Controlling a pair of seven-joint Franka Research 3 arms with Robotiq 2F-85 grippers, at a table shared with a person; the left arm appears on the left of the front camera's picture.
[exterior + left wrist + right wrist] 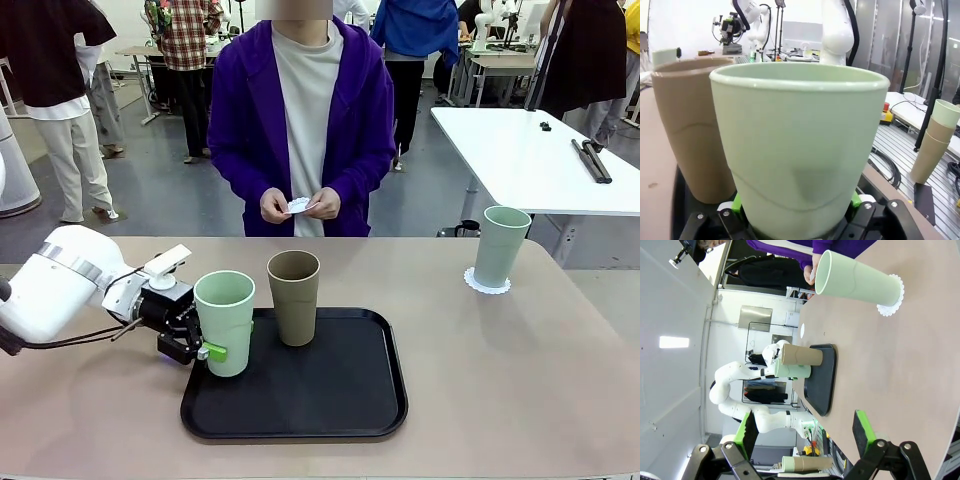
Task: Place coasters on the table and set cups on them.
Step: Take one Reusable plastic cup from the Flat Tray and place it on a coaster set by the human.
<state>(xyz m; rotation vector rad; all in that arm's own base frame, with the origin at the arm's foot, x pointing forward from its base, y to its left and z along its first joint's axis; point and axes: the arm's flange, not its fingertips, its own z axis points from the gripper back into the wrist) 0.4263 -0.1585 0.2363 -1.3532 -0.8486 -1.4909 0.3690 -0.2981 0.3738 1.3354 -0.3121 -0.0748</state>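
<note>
Front view across a beige table. At the 9 o'clock edge of a black tray, the left arm's jaws are closed around the lower part of an upright mint green cup. A tan cup stands on the tray near 11 o'clock. At 12 o'clock, a person's hands hold a white coaster. At 2 o'clock from the tray, a second mint cup stands on a scalloped coaster on the table. In the right wrist view, the right arm's jaws stand wide open.
</note>
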